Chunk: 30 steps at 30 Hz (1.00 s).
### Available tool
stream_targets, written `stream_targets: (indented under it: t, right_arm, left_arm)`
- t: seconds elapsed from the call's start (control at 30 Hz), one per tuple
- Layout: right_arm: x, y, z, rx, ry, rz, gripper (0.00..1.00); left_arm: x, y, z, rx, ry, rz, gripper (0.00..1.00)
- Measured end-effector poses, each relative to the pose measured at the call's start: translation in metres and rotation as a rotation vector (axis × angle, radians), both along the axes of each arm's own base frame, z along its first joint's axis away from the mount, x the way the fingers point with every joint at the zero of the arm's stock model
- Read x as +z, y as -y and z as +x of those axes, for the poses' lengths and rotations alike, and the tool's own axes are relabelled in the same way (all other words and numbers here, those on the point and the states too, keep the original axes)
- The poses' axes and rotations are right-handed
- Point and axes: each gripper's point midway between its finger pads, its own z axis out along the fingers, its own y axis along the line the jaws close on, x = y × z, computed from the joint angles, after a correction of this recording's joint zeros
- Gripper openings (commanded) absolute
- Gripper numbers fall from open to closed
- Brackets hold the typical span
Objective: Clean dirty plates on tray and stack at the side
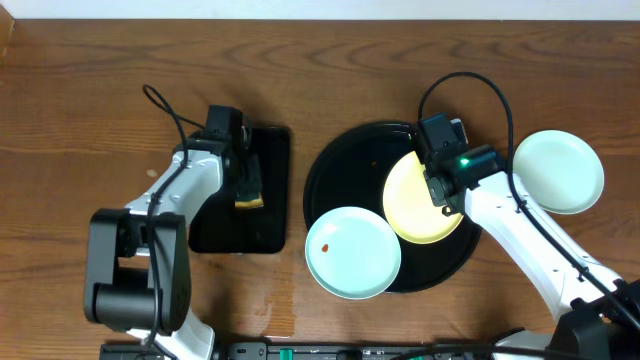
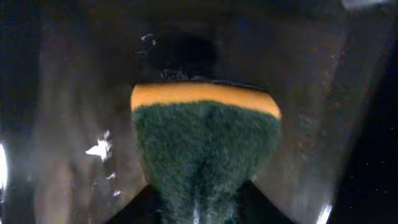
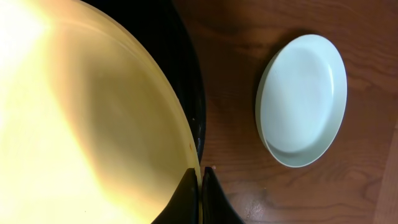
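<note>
The right hand (image 1: 441, 196) is reaching in over the round black tray (image 1: 340, 165), its fingers pinching shut on the rim of the yellow plate (image 1: 420, 215), which is spreading out ahead of it. Off to its outer side, a clean mint plate (image 1: 560, 172) is sitting on the bench (image 1: 100, 100). Beyond the yellow plate, a speckled mint plate (image 1: 355, 255) is overhanging the tray's rim. The left hand (image 1: 247, 188) is hovering over the rectangular tray (image 1: 275, 160), squeezing a sponge (image 2: 205, 143). That is making three plates, two trays and one sponge.
</note>
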Motion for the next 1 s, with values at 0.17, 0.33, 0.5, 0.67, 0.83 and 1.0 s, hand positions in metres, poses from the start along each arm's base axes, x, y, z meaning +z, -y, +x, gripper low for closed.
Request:
stream_targets:
  t: [0.17, 0.33, 0.5, 0.67, 0.83, 1.0]
  right_arm:
    - [0.0, 0.0, 0.0, -0.003, 0.001, 0.001, 0.01]
    - [0.0, 0.0, 0.0, -0.003, 0.001, 0.001, 0.01]
    - [0.0, 0.0, 0.0, -0.003, 0.001, 0.0, 0.01]
    - [0.0, 0.0, 0.0, -0.003, 0.002, -0.001, 0.01]
    - [0.0, 0.0, 0.0, -0.004, 0.003, -0.002, 0.01]
    - [0.0, 0.0, 0.0, -0.004, 0.003, -0.002, 0.01]
  left_arm:
    - [-0.008, -0.001, 0.002, 0.0, -0.006, 0.011, 0.08]
    - [-0.007, 0.0, 0.002, -0.003, -0.01, 0.004, 0.07]
    - [-0.002, 0.006, -0.008, -0.011, -0.066, -0.034, 0.54]
    - [0.024, 0.013, -0.006, -0.023, -0.014, -0.072, 0.35]
    - [0.051, 0.016, 0.003, -0.028, 0.062, -0.087, 0.43]
    - [0.03, 0.013, -0.006, -0.025, 0.003, -0.072, 0.51]
